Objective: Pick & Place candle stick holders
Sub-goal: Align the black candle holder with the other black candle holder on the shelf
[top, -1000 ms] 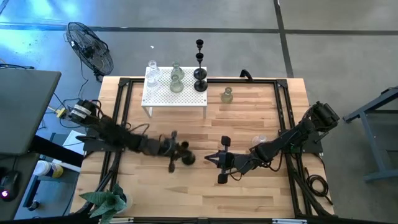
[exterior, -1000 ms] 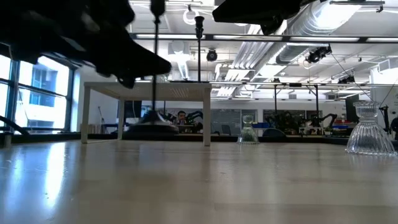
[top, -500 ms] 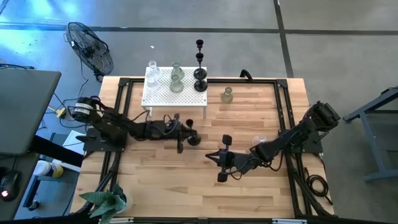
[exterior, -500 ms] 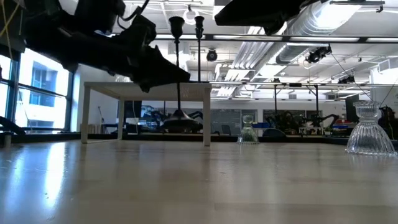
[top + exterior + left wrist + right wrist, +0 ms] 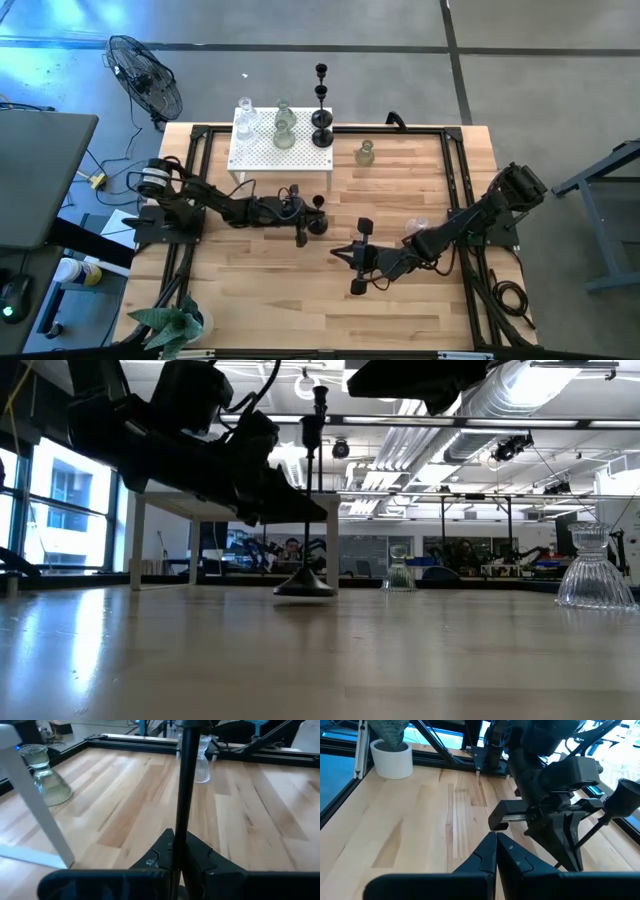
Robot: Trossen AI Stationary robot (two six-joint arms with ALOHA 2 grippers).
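The left tool (image 5: 303, 212) clamps a black candle stick holder (image 5: 316, 221) by its thin stem, just in front of the white perforated little table (image 5: 281, 152). The right tool (image 5: 352, 256) hangs closed and empty over bare tabletop (image 5: 260, 290), a clear glass holder (image 5: 417, 226) nearby.

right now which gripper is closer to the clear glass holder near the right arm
Right. The right gripper sits beside the clear glass holder, toward the table's centre. The left gripper, shut on a black candle stick holder, is farther off, by the white perforated table.
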